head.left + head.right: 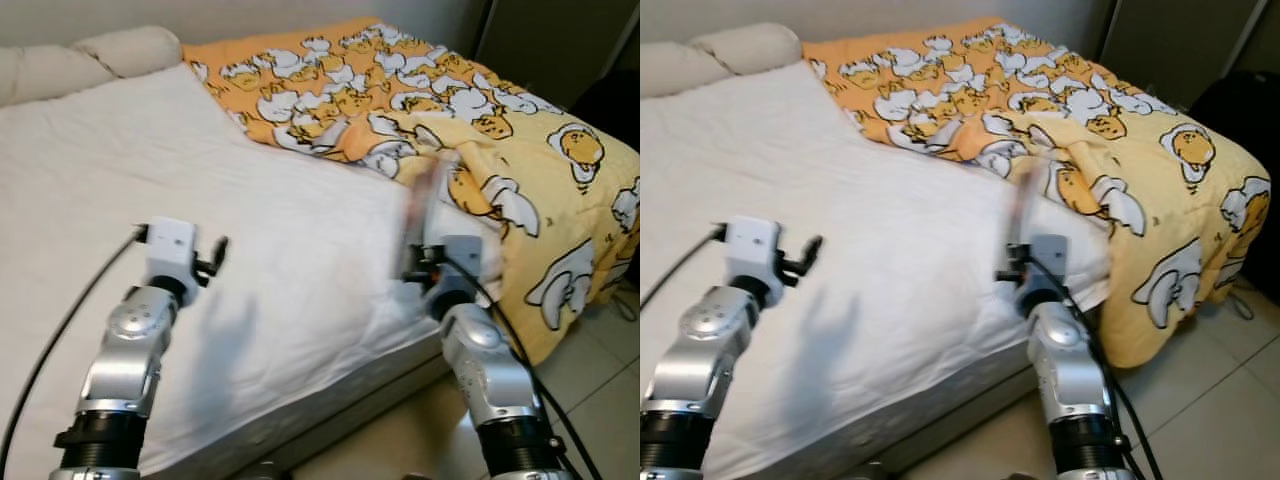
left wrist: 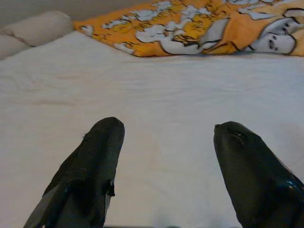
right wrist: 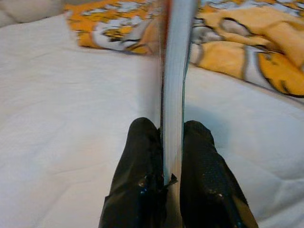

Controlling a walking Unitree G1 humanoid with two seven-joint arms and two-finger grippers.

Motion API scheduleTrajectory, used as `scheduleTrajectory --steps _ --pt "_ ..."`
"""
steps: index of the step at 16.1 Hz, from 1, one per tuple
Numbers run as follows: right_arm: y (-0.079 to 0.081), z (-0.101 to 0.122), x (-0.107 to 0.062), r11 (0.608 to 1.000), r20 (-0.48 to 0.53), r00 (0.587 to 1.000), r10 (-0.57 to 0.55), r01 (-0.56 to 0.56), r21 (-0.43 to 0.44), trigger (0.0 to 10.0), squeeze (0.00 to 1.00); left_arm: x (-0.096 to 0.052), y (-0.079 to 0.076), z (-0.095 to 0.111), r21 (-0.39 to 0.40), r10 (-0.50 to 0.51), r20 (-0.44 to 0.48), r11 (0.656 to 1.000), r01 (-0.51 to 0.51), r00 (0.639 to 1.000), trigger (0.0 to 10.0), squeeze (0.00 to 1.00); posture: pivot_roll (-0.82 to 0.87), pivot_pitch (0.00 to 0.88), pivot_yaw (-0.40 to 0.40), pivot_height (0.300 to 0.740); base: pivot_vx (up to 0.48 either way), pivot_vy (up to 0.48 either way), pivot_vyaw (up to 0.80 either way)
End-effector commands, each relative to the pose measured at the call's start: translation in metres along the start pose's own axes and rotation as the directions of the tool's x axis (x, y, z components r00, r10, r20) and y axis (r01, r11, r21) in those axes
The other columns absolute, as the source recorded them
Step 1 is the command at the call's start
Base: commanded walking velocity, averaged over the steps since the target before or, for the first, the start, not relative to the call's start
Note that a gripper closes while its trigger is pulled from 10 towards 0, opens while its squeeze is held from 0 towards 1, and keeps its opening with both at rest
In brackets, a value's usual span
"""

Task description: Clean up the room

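Right end effector [image 3: 172, 137] is clamped on a thin book [image 3: 175, 71] edge-on, lifting it off the bed [image 1: 280, 250] for tidying, while left end effector [image 2: 166, 137] hovers with fingers apart.

Probably bedroom: bed [image 1: 250, 250], duvet [image 1: 480, 130]

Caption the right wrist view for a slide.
Right gripper clamps a thin book edge-on above the white bed sheet, yellow cartoon blanket beyond.

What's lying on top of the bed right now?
On the white sheet lies a crumpled yellow duck-print blanket, spilling over the far corner, with pale pillows at the head. Whatever is under the blanket is hidden. The right gripper holds a thin flat item above the sheet.
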State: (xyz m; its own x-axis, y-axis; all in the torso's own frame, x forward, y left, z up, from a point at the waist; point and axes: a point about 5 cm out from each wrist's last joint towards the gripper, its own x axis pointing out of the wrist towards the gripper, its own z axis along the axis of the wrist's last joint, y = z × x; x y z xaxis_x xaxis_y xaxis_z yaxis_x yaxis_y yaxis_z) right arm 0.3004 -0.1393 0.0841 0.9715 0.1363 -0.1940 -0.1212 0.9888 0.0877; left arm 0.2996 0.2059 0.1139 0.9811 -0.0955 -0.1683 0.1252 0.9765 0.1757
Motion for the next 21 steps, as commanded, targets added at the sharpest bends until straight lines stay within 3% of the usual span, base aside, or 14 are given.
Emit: scheduleTrajectory --steps 1,9,12,21 --pt "-0.0025 0.0131 0.0007 0.999 0.05 0.999 0.009 -0.008 -0.037 10.0 0.0 0.0018 -0.0087 0.0013 0.001 -0.024 -0.001 1.0 0.024 1.0 10.0 0.0 0.05 0.0 0.033 0.74 0.0 0.401 0.0" --pt "-0.0002 0.0119 0.0011 0.998 0.042 0.999 0.019 -0.017 -0.066 10.0 0.0 0.0023 -0.0092 0.0 -0.004 -0.025 -0.004 1.0 0.025 1.0 10.0 0.0 0.05 0.0 0.034 0.74 0.0 0.399 0.69" --pt "-0.0023 0.012 0.0009 0.999 0.046 0.999 0.002 0.0 -0.049 10.0 0.0 0.0023 -0.0091 0.0 -0.009 -0.024 -0.001 1.0 0.024 1.0 10.0 0.0 0.05 0.0 0.033 0.74 0.0 0.384 0.14" --pt "-0.0029 0.0125 0.0003 0.999 0.046 0.999 0.015 -0.013 -0.053 10.0 0.0 0.0027 -0.0129 0.003 -0.013 -0.019 0.024 1.0 0.019 1.0 10.0 0.0 0.05 0.0 0.033 0.74 0.0 0.0 0.0"
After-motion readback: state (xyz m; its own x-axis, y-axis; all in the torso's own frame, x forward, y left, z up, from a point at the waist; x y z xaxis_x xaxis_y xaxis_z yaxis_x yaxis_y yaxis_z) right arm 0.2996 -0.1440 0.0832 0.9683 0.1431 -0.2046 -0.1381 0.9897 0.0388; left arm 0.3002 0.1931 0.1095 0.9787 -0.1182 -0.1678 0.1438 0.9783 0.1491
